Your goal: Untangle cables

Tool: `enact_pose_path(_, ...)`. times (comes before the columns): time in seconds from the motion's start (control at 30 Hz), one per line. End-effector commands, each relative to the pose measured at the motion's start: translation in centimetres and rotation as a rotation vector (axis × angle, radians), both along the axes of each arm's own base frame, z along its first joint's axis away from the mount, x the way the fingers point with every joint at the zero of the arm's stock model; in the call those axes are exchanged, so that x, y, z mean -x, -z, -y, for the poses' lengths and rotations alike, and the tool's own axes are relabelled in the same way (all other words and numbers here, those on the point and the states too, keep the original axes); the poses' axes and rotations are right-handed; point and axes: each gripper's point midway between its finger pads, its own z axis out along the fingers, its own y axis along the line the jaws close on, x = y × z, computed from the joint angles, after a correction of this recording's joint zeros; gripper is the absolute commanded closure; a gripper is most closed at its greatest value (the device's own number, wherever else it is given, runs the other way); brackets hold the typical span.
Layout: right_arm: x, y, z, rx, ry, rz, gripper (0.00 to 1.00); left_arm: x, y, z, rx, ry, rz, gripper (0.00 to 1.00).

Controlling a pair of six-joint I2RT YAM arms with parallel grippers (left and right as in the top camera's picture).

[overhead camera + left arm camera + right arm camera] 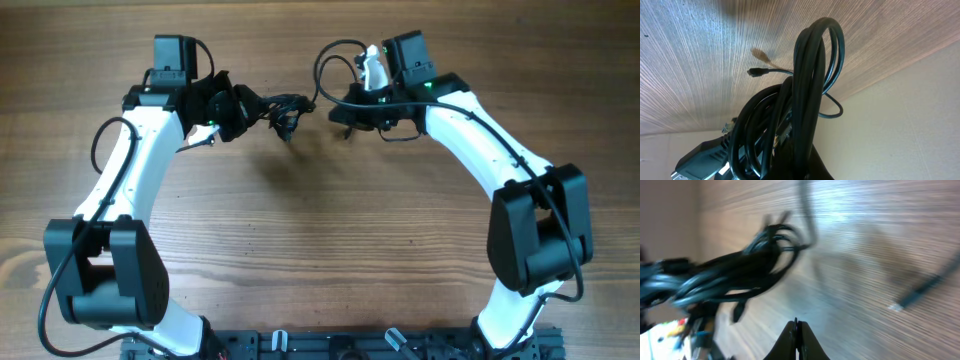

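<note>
likely light and floppy, the cables (810, 90) sit clamped in the left gripper (243, 106), while the right gripper (796, 330), pinched shut and empty, should open onto a loose loop up-left of its fingertips.

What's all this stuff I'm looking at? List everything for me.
thin black cables: several in one tangled bundle, black, held off the table by the left hand
small plug end: one clearly seen, black, sticking out of the bundle
wooden table: one, brown, under everything
robot arms: two, white with black joints, one each side
left hand: one, black, shut on the cables
right hand: one, black, shut, empty, beside the bundle
</note>
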Motion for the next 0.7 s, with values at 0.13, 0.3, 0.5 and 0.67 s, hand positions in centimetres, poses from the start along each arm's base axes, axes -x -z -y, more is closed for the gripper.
enact_pose_path(0.13, 1.4, -10.2, -3.3, -0.174, -0.085, 0.225, 0.46, 0.0, -0.6, 0.3, 0.030, -0.002, -0.003, 0.96)
enact_pose_path(0.3, 2.7, -10.0, -7.1, -0.180, -0.050, 0.179, 0.47, 0.2, -0.6, 1.0, 0.031, 0.013, -0.005, 0.96)
enact_pose_path(0.5, 2.9, -7.8, -7.8, -0.048, 0.062, 0.157, 0.47, 0.3, -0.6, 1.0, 0.031, 0.014, -0.009, 0.96)
enact_pose_path(0.67, 3.2, -6.2, -7.5, -0.010, 0.063, 0.120, 0.47, 0.4, -0.5, 1.0, 0.031, 0.014, -0.012, 0.96)
